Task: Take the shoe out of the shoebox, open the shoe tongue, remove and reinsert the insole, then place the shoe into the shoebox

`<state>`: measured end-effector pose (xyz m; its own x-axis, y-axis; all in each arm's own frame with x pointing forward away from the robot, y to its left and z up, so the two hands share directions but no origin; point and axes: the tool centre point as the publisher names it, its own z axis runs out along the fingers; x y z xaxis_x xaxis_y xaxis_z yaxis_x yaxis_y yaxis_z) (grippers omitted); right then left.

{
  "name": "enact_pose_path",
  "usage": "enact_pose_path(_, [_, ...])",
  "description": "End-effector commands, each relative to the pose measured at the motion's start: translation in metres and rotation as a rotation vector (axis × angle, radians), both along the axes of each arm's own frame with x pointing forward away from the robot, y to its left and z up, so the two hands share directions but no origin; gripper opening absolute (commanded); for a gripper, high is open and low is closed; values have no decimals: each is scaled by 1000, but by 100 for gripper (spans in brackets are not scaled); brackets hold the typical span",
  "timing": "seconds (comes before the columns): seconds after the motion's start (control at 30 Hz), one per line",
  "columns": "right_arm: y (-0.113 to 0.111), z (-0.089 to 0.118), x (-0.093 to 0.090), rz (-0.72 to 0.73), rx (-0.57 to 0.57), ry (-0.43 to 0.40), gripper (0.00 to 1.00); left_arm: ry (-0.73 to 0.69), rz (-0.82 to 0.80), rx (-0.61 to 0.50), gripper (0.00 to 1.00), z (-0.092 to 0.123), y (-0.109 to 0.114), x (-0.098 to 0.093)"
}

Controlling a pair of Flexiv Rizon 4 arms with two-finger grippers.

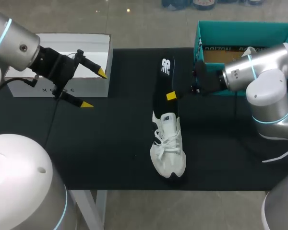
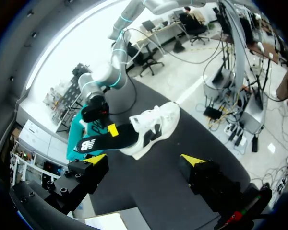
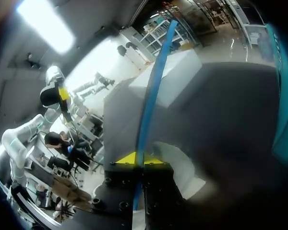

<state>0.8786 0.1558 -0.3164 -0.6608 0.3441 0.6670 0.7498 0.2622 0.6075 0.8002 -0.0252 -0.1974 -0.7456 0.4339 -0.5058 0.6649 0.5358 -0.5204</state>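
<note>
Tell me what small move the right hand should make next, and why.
Probably push the insole into the shoe: the right hand is shut on its middle, most of it is outside, and only one end lies at the shoe's opening.

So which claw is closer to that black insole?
Right. The right gripper is shut on the insole, close to the shoe; the left gripper hangs open well away, by the white box.

Desk [image 1: 110, 143]: matt black cover, smooth, prob. cloth or rubber mat. Shoe [image 1: 168, 151]: white mesh cloth upper, cloth laces, dull. Insole [image 1: 164, 84]: black, smooth, matt, white print. Shoebox [image 1: 240, 31]: teal matt cardboard, brown inside. White box [image 1: 93, 45]: matt cardboard. R arm shell [image 1: 264, 64]: glossy grey, smooth.
</note>
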Motion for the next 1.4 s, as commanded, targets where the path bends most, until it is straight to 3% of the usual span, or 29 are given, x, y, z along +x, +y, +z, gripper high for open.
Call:
enact_pose_path(0.03, [0, -10, -9, -11, 0, 10, 0, 0, 1, 5, 100, 1, 0, -1])
enact_pose_path(0.63, [2, -31, -45, 25, -58, 51, 0, 0, 1, 5, 100, 1, 0, -1])
enact_pose_path(0.9, [8, -31, -45, 18, -85, 53, 0, 0, 1, 5, 100, 1, 0, -1])
enact_pose_path(1.0, [8, -26, -41, 15, -89, 40, 7, 0, 1, 5, 100, 1, 0, -1])
enact_pose_path(1.07, [8, -22, -39, 14, -93, 29, 25, 0, 1, 5, 100, 1, 0, -1])
enact_pose_path(1.1, [8, -20, -37, 13, -93, 27, 26, 0, 1, 5, 100, 1, 0, -1])
enact_pose_path(1.2, [8, -19, -34, 10, -98, 20, 42, 0, 1, 5, 100, 1, 0, -1])
enact_pose_path(1.4, [8, -18, -27, 4, -106, 10, 49, 0, 1, 5, 100, 1, 0, -1])
